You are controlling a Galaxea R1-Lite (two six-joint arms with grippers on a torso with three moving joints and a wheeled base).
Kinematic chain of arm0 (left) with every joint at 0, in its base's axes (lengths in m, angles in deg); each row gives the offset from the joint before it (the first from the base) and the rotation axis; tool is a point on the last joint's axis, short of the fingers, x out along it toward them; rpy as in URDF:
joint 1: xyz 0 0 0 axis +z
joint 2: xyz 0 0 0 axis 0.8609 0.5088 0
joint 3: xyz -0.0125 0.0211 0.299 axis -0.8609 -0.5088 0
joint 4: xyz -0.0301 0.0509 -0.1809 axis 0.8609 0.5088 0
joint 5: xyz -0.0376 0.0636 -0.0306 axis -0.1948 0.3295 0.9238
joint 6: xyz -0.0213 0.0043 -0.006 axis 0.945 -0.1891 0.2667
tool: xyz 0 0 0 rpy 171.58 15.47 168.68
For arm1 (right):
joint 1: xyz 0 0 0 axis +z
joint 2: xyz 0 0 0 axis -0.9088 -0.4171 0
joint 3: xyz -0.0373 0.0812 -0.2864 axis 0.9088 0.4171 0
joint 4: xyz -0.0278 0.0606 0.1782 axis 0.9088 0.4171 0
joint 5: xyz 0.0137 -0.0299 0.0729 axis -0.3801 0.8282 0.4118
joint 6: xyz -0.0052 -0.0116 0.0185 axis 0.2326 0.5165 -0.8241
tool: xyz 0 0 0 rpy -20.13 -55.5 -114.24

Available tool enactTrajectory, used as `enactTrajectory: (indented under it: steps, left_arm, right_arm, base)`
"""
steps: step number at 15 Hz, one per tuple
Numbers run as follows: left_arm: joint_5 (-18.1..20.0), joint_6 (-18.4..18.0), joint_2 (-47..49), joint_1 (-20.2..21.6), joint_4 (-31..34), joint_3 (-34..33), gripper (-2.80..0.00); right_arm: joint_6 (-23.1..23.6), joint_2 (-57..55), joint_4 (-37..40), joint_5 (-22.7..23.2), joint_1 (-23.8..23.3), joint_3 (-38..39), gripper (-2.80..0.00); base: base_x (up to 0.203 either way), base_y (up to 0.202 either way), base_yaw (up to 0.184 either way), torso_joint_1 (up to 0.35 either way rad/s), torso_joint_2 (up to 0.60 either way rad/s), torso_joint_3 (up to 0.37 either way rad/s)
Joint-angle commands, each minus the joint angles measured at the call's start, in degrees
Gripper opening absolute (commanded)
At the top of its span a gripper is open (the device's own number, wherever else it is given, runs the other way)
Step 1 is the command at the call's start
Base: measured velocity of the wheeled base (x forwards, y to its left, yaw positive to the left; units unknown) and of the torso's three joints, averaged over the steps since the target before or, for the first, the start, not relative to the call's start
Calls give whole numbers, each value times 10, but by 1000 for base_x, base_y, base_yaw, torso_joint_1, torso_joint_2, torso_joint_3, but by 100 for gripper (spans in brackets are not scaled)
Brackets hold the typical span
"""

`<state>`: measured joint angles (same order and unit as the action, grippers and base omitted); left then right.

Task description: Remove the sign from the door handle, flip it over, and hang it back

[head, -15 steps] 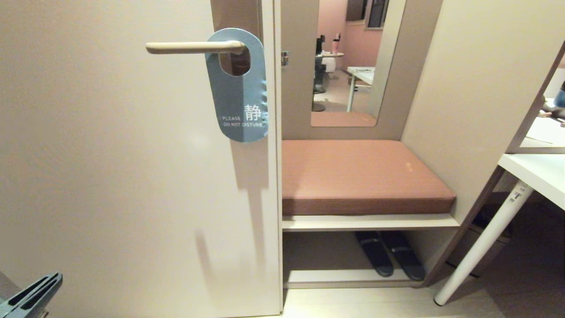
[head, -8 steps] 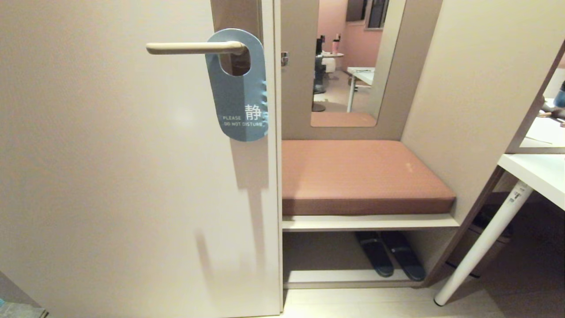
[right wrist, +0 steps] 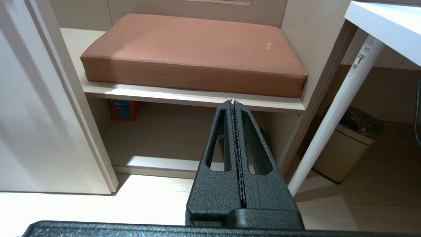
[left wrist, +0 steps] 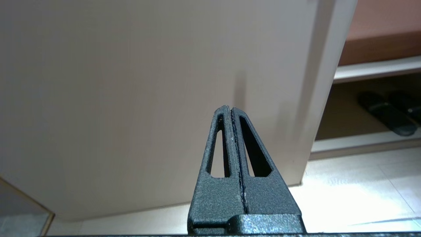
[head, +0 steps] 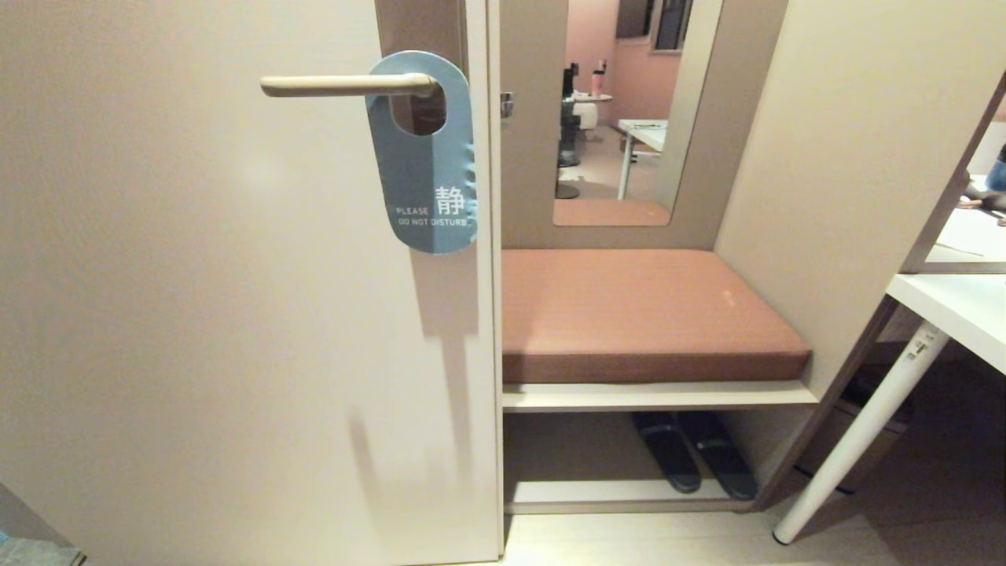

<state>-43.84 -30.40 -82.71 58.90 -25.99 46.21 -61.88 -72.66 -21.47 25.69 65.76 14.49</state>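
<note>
Judging by the sign (head: pixel 428 169), hung on the door handle (head: pixel 346 84) with its blue "do not disturb" face outward, we cannot tell whether the flip is done. Our left pincer (left wrist: pixel 232 110) and right pincer (right wrist: pixel 233 103) sit low, jaws pressed together, empty.

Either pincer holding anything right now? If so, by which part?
Nothing held. Left pincer and right pincer are both shut on nothing; the sign hangs on the door handle, blue side out.
</note>
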Motion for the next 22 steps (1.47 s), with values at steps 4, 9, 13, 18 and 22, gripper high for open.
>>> enactTrajectory:
  steps: [4,9,13,18,22]
  left_arm:
    - [0,5,-25,0,2,0,-280]
    - [-1,-2,-25,1,2,0,-280]
    - [-3,1,-25,0,2,0,-280]
    - [-4,33,-25,0,1,0,-280]
    - [-9,42,-25,0,0,0,-280]
  right_arm:
    - [0,-1,0,0,0,0,-280]
    - [0,-1,0,0,0,0,-280]
    - [0,-1,0,1,0,0,-280]
    - [0,-1,0,0,0,0,-280]
    - [0,-1,0,0,0,0,-280]
  base:
    - [0,0,0,0,0,0]
    - [0,0,0,0,0,0]
    - [0,0,0,0,0,0]
    - [0,0,0,0,0,0]
    - [0,0,0,0,0,0]
